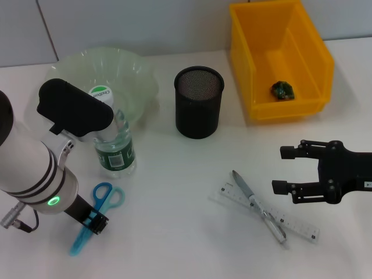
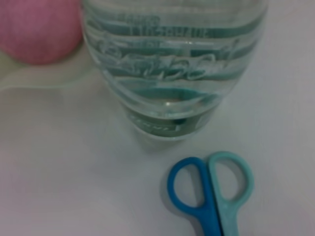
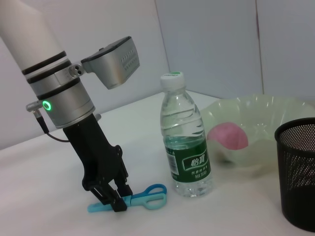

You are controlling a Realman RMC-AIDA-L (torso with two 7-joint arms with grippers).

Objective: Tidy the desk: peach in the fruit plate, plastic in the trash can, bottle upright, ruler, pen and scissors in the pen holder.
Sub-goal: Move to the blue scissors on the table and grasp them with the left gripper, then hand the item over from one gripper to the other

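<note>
Blue scissors (image 1: 103, 204) lie on the table in front of the upright water bottle (image 1: 113, 139). My left gripper (image 1: 93, 222) reaches down onto their blades and is closing on them at table level; the right wrist view shows it there (image 3: 114, 200). The pink peach (image 3: 227, 136) sits in the pale green fruit plate (image 1: 136, 72) and is hidden in the head view. A clear ruler (image 1: 302, 228) and a silver pen (image 1: 256, 203) lie crossed at front right. My right gripper (image 1: 286, 170) hovers open just right of them. Green crumpled plastic (image 1: 283, 90) lies in the yellow bin (image 1: 250, 64).
The black mesh pen holder (image 1: 199, 102) stands mid-table between the plate and the yellow bin. The bottle stands close behind the left gripper. Bare white table lies between the scissors and the ruler.
</note>
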